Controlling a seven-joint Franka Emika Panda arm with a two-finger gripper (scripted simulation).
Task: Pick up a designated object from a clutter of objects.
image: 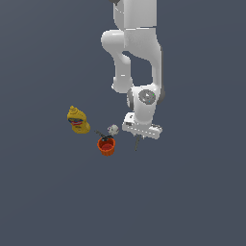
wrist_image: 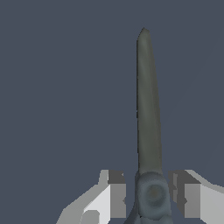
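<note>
The designated object, a pair of scissors (wrist_image: 148,113), shows its long grey blades and round pivot in the wrist view; its handles are hidden. My gripper (wrist_image: 148,194) straddles the pivot, with one finger (wrist_image: 116,194) on each side pressed close against it, so it is shut on the scissors. In the exterior view the gripper (image: 139,136) hangs under the white hand, and the thin grey blade of the scissors (image: 137,143) sticks out below it. The rest of the clutter lies toward the exterior view's left of the gripper.
An orange cup (image: 106,146) stands a short way to the exterior view's left of the gripper. A tiny white-and-black piece (image: 113,129) sits just behind the cup. A yellow bottle-like object (image: 78,120) stands farther left. The ground is plain dark grey.
</note>
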